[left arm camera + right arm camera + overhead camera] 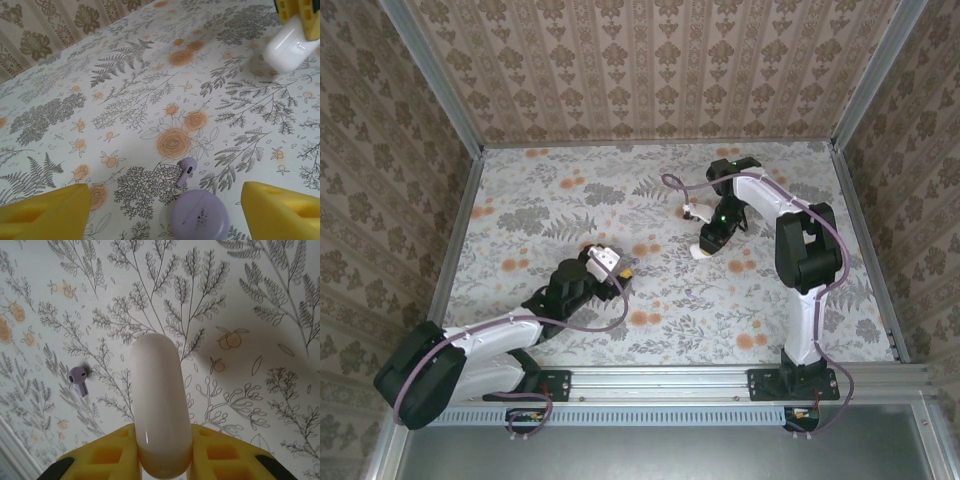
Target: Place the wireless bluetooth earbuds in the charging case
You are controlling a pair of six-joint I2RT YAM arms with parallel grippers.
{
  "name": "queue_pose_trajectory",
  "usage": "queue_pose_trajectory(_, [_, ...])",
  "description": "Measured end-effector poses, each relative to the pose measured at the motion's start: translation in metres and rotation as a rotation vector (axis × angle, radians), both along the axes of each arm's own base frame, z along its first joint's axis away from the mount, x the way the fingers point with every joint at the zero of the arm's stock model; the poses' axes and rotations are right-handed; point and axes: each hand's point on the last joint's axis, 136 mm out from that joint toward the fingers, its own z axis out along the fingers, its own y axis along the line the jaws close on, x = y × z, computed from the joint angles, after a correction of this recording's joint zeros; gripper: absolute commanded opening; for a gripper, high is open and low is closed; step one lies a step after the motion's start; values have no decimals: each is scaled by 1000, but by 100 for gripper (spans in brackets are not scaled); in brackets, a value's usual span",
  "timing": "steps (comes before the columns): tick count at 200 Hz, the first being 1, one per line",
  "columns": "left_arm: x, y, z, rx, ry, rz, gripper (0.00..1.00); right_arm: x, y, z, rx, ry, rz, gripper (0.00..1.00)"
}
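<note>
- Two grippers in two states. My right gripper [162,442] is clamped on the white charging case [157,385], which rises from the bottom centre of the right wrist frame with a jaw on each side. My left gripper [165,200] has its jaws spread wide and holds nothing.
- From what I see, the case shows only a smooth, glossy shell with no open lid. I judge that no earbud goes in until it is opened, and that the slick shell could twist or slip in the pinch if I press against it.
- Ahead of the left jaws, low in the left wrist frame, a purple earbud [186,171] lies on the flower-printed table [125,100]. It sits just beside a purple rounded object [200,216] that I cannot identify.
- Closing there could catch both things at once, or flick the small earbud away across the table.
- At left of the right wrist frame lies a purple earbud [79,379]; I cannot tell whether it is the same one.
- In the left wrist frame the case hangs at the upper right, well apart from the earbud. Bringing the two together puts both arms close, so a bump could knock the case loose.
</note>
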Motion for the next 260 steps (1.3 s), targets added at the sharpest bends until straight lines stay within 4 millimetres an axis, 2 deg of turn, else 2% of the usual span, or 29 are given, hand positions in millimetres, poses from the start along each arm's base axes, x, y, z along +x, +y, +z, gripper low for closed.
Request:
queue_pose_trajectory(52, [5,2,-7,16,27,7,79,-4,-4,-9,0,78,-24,24])
queue_pose_trajectory(111, [9,-4,-3,12,29,-2,78,-1,-11,-13,19,122,-81,28])
queue_pose_trajectory(149, [11,-6,-3,17,34,-2,77,-2,-15,-22,17,153,-102,28])
queue_pose_trajectory(175, [15,-7,2,12,30,0,77,-1,-16,-24,16,166,-124,29])
queue_pose_trajectory(191, [17,-9,7,9,28,0,77,1,-18,-24,17,165,-139,33])
queue_pose_trajectory(206, [19,-11,11,7,42,5,76,2,-20,-24,17,163,-150,41])
queue_pose_trajectory(260, [27,-18,33,-17,155,53,74,12,-23,-28,5,125,-168,41])
